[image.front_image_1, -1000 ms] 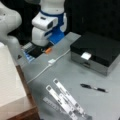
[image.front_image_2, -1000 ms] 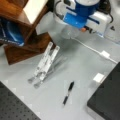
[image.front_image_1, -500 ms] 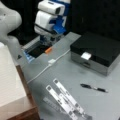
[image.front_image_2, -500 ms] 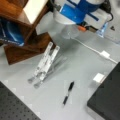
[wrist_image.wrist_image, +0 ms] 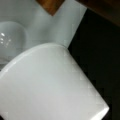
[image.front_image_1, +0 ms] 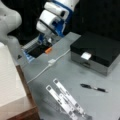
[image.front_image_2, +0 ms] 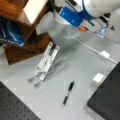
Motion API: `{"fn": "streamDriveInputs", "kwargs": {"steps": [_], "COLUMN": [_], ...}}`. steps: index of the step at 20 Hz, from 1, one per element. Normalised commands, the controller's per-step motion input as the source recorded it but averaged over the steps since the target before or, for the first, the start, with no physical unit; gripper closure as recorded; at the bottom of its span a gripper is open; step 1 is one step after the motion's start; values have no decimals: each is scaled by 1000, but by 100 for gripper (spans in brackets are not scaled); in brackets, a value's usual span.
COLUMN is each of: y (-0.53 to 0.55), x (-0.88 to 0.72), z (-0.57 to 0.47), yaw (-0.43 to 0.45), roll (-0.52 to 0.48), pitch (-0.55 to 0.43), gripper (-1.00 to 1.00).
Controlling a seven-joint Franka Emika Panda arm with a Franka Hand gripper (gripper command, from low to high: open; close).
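In a front view my white and blue arm comes down from the top, and its gripper (image.front_image_1: 46,41) hangs over a dark blue-rimmed tray (image.front_image_1: 29,56) at the table's far left. A small orange object (image.front_image_1: 48,50) lies just below the fingers, apart from them. In a front view the arm's bulk hides the gripper, and only the orange object (image.front_image_2: 82,28) shows beside it. The wrist view is filled by a white rounded object, with no fingers in sight.
A white cable with an adapter (image.front_image_1: 51,61) crosses the grey table. A black box (image.front_image_1: 98,48) stands at the right, a pen (image.front_image_1: 94,88) lies in front of it, and a folded metal stand (image.front_image_1: 65,99) lies nearer. A wooden shelf (image.front_image_2: 22,42) holds a blue book (image.front_image_2: 10,32).
The arm has risen a little and shifted slightly right above the tray. The orange object, cable, pen and stand have stayed where they were.
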Motion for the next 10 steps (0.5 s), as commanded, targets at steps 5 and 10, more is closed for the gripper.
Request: {"fn": "streamDriveInputs", "kwargs": {"steps": [5, 10], "y": [-96, -166], "x": [188, 97], "z": [74, 42], "yaw": [-24, 34], "roll": [-554, -405], "pitch": [268, 188], "gripper": [-100, -100]}}
